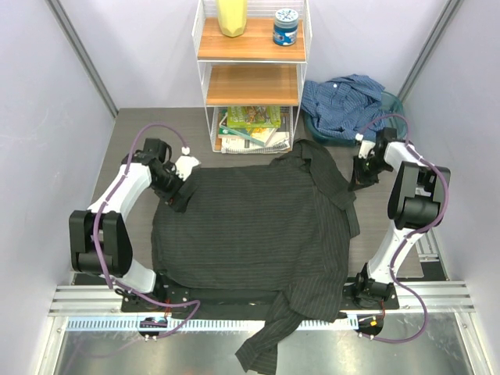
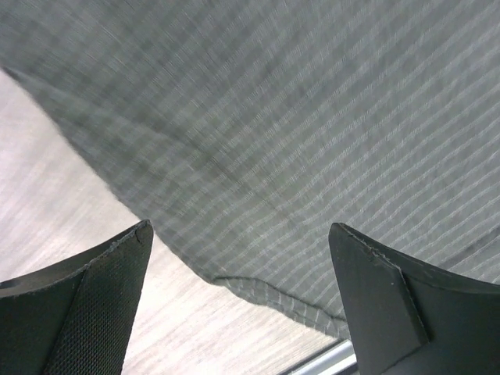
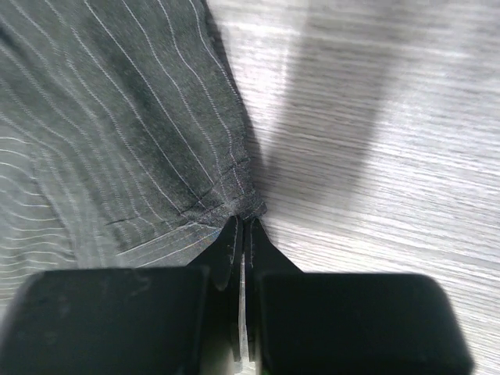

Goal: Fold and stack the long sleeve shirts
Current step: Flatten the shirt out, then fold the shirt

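You'll see the charcoal shirt [image 1: 250, 226] in the middle carries thin pale pinstripes; the blue shirt [image 1: 344, 103] at the far right has a fine pattern. Your worktop [image 1: 129, 137] is grey wood-grain. The far shelf [image 1: 251, 84] pairs white wire with orange-brown boards.

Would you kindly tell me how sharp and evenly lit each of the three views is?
Top external: even light, sharp, charcoal shirt almost black. Left wrist: cloth slightly soft, open left hand dark. Right wrist: a broad shadow crosses the table; right hand, pinching the shirt's edge, blurs up close.
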